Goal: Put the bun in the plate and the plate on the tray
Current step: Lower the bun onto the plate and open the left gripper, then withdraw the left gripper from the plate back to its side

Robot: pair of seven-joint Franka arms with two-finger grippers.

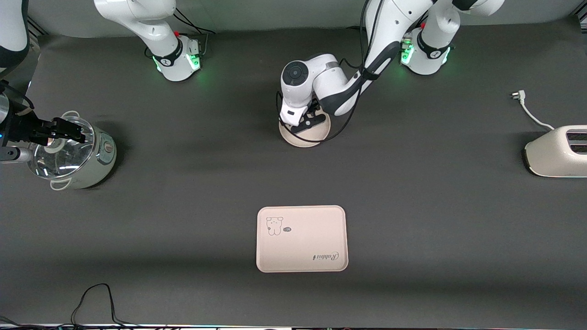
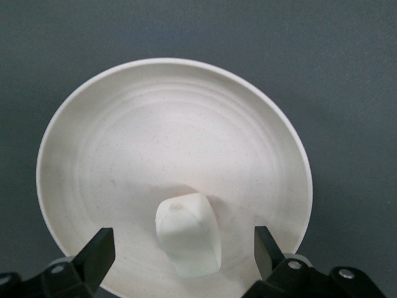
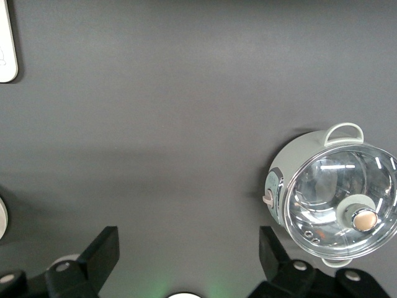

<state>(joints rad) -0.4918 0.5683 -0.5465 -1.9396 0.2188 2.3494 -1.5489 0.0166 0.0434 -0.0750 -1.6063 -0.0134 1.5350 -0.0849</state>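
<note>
The white bun (image 2: 189, 236) lies in the round cream plate (image 2: 173, 130). My left gripper (image 2: 184, 254) is open just over the plate, one finger on each side of the bun and neither touching it. In the front view the left gripper (image 1: 305, 123) covers the bun, and the plate (image 1: 316, 137) sits on the table near the arm bases. The cream-pink tray (image 1: 302, 229) lies empty, nearer to the front camera than the plate. My right gripper (image 1: 73, 130) is open and empty, held high over the cooker, and its wrist view (image 3: 189, 248) shows only table between the fingers.
A pale green cooker with a glass lid (image 1: 73, 156) stands at the right arm's end; it also shows in the right wrist view (image 3: 335, 198). A white toaster (image 1: 557, 151) with its cord and plug (image 1: 518, 95) stands at the left arm's end. A black cable (image 1: 96, 298) lies near the front edge.
</note>
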